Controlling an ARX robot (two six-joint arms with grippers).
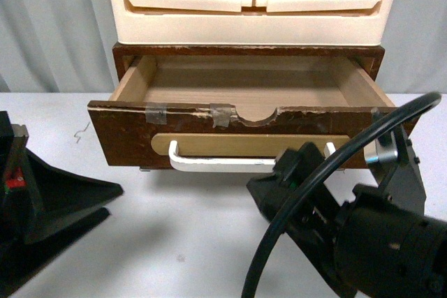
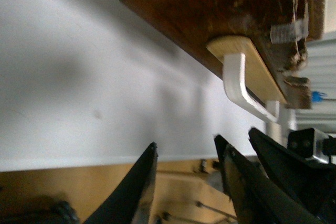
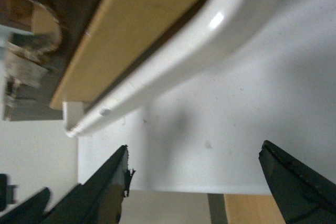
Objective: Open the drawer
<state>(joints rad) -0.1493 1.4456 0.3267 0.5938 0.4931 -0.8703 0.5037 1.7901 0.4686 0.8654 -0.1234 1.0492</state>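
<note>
At the far left, our left claw (image 2: 185,145) sits low over the tabletop (image 1: 174,242). Its fingers are spread and hold nothing, and it is well apart from the work.

In the middle is the drawer (image 1: 133,137), under the cream plastic drawers (image 1: 251,5). It stands pulled well out of its dark casing toward us, and its bare wooden floor is open to view. Two tape pieces (image 1: 155,112) cross its chipped top edge beside the half-round notch. The white handle (image 1: 216,165) runs along the tan plate on its front.

To the right, our right claw (image 3: 194,150) faces the right end of the handle. Its fingers are set wide and empty, and the bar lies just ahead of the tips, not between them.

We judge the pull to be largely done. If more travel is wanted, we must move forward until the bar sits between the fingers, close on it and draw straight back. If not, we only need to back away without catching the handle.
</note>
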